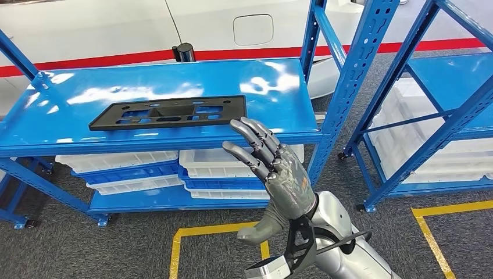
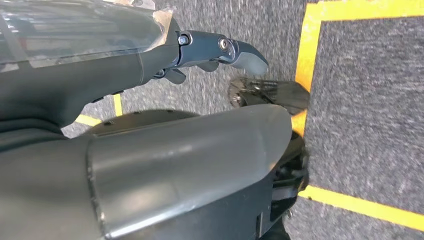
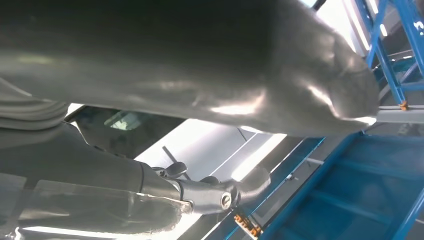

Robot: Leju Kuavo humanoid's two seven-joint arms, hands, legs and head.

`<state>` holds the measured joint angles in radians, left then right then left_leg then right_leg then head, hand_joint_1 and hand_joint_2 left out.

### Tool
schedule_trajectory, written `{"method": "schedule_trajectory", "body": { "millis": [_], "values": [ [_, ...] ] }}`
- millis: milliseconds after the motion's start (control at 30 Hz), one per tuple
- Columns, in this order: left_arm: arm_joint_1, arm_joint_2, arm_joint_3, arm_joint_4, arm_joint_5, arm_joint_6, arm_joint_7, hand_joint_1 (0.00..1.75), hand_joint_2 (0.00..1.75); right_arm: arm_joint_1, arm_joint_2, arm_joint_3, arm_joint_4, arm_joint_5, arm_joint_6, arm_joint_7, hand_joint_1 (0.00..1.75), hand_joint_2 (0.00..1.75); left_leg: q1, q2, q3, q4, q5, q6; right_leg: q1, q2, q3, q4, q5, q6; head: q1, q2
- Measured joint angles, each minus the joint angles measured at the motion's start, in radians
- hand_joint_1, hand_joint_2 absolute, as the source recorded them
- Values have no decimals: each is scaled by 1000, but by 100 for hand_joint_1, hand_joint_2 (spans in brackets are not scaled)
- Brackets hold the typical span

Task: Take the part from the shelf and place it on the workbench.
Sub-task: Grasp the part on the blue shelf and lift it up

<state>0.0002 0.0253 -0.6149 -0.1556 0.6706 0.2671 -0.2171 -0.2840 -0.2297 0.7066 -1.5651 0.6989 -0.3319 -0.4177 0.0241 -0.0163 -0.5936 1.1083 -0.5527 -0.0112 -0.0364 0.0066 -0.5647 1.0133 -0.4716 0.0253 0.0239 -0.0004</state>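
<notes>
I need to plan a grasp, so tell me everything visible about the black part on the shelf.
The black part is a long, flat rectangular panel, matte and plastic-looking, with several cutouts and a raised boxy section near its middle. It lies flat on the glossy blue top shelf, lengthwise along it, toward the front edge. Nothing else touches it. The right hand is raised in front of the shelf, fingers apart, clear of the part.

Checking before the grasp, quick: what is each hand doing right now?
Left hand: hangs over the grey carpet, holds nothing; open or closed cannot be told.
Right hand: open, empty, raised before the blue metal shelf.
</notes>
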Motion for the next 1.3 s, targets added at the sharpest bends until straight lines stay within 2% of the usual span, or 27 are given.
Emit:
{"method": "schedule_trajectory", "body": {
  "millis": [67,100,133,167,233,267,300,367,433,500,567,600,633,667,700,733,767,800,833,900,967,1067,1300],
  "values": [
    [0,-1,0,0,0,2,0,0,0,0,0,2,1,-1,3,-1,0,0,-1,11,-73,134,-54,0,7,-12,-1,0,-2,-6,-1,0],
    [1,-1,0,0,0,3,0,0,0,0,0,3,1,-2,5,-2,0,0,-1,12,-97,171,-59,2,10,-18,0,0,-3,-8,-1,0],
    [1,-1,0,0,0,5,0,0,0,-1,0,4,2,-4,6,-3,0,0,-1,13,-102,171,-44,6,13,-23,1,0,-4,-9,-1,0],
    [2,-1,0,0,1,7,0,0,0,-2,0,5,2,-4,7,-4,0,0,-3,14,-85,129,-12,12,16,-27,3,0,-5,-11,-1,0],
    [1,-1,0,0,1,10,0,0,0,-7,1,7,3,-5,8,-5,0,0,-9,28,-21,-5,56,27,21,-34,8,0,-8,-11,0,0],
    [0,-1,0,0,1,10,0,0,0,-9,1,8,3,-5,8,-6,0,0,-14,35,4,-58,75,32,24,-37,9,1,-9,-9,0,0],
    [-1,-1,0,0,1,10,0,0,0,-11,1,9,3,-5,8,-6,0,0,-19,40,15,-84,81,35,26,-39,9,1,-10,-6,0,0],
    [0,-1,0,0,1,10,1,0,0,-12,1,11,3,-5,8,-6,0,0,-27,35,16,-94,81,38,26,-46,10,-2,-11,3,0,0],
    [1,-1,0,0,1,10,1,0,0,-12,0,11,2,-6,8,-6,0,0,-25,27,20,-104,89,47,23,-42,2,14,-21,12,1,0],
    [0,0,1,0,0,10,1,0,0,-12,-4,11,2,-6,8,-6,0,0,-21,21,24,-112,96,56,22,-25,-39,97,-62,10,2,0],
    [-1,-1,1,0,0,10,1,0,0,-10,-7,12,3,-6,8,-6,0,0,-22,12,22,-112,97,59,23,-15,-104,231,-113,6,3,0],
    [0,-2,1,0,0,10,2,0,0,-9,-9,13,4,-6,8,-6,0,0,-22,7,22,-111,96,59,23,-13,-128,277,-125,8,3,0],
    [0,-2,1,0,-1,10,2,0,0,-9,-10,13,5,-6,9,-6,0,0,-22,1,22,-111,96,59,23,-12,-134,284,-120,14,3,0],
    [0,-3,1,0,-1,10,2,0,0,-9,-12,13,5,-7,9,-6,0,0,-22,-5,24,-111,96,59,23,-11,-118,247,-99,23,3,0],
    [0,-3,0,0,-2,10,2,0,0,-9,-14,12,6,-7,9,-6,0,0,-22,-11,25,-110,95,58,22,-9,-85,177,-69,31,3,0],
    [-1,-3,0,0,-3,10,2,0,0,-9,-16,12,6,-8,9,-6,0,0,-23,-16,27,-109,94,55,22,-6,-49,100,-40,35,3,0],
    [-1,-3,0,0,-4,10,2,0,0,-8,-17,11,5,-8,8,-6,0,0,-25,-21,28,-108,92,52,23,-3,-21,39,-19,33,3,0],
    [-1,-3,0,0,-5,11,2,0,0,-7,-18,11,5,-8,8,-6,0,0,-27,-24,27,-107,91,48,24,-1,-3,3,-7,27,3,0],
    [-1,-3,0,0,-7,11,2,0,0,-4,-19,10,4,-8,7,-6,0,0,-29,-25,26,-106,89,44,26,0,3,-9,-3,18,2,0],
    [0,-3,-1,0,-9,12,2,0,0,3,-19,9,3,-13,3,-3,0,0,-29,-25,25,-105,90,50,26,-1,5,-11,1,10,2,0],
    [0,-2,-1,0,-10,13,2,0,0,10,-19,8,3,-18,0,1,0,0,-29,-23,27,-107,90,60,25,1,5,-12,3,8,2,0],
    [-1,-2,-1,0,-10,11,2,0,0,15,-18,2,3,-21,-2,6,0,0,-29,-21,31,-112,90,59,27,3,5,-12,2,7,2,0],
    [-1,-2,-12,0,-18,-5,2,0,0,23,-17,-13,3,-24,-12,23,0,0,-27,-21,32,-117,92,38,29,3,5,-11,1,5,2,0]
  ]
}}
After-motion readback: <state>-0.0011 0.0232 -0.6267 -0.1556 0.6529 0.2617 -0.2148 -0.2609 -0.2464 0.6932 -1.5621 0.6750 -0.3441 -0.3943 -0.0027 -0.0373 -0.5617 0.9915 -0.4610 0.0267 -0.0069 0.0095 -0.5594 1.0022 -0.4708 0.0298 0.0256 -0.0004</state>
